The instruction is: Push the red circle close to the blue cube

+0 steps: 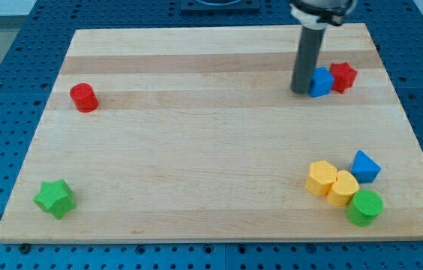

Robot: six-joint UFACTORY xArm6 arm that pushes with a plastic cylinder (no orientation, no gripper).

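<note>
My tip [301, 91] sits near the counter's [196, 187] top right corner, touching or just beside the view's left face of the blue cube [321, 82]. A red star-like block [343, 76] rests against the cube's other side. This arm carries no pincer at all, only the dark rod, so there is nothing to report as wide, narrow or holding.

The red circle [84, 97], the thing I am meant to move, stands far off by the counter's left edge, toward the top left corner, well apart from both my tip and the cube. As I judge it, the real work has not begun: the whole width of the counter lies between the two blocks. What is left is to bring my tip round to the view's left side of the red circle and drive it across toward the right.

Elsewhere, a green star [54, 198] lies near the bottom left corner. Near the bottom right corner are two yellow blocks [331, 182], a blue triangular block [365, 166] and a green round block [364, 207], clustered together, clear of the path I expect to use.
</note>
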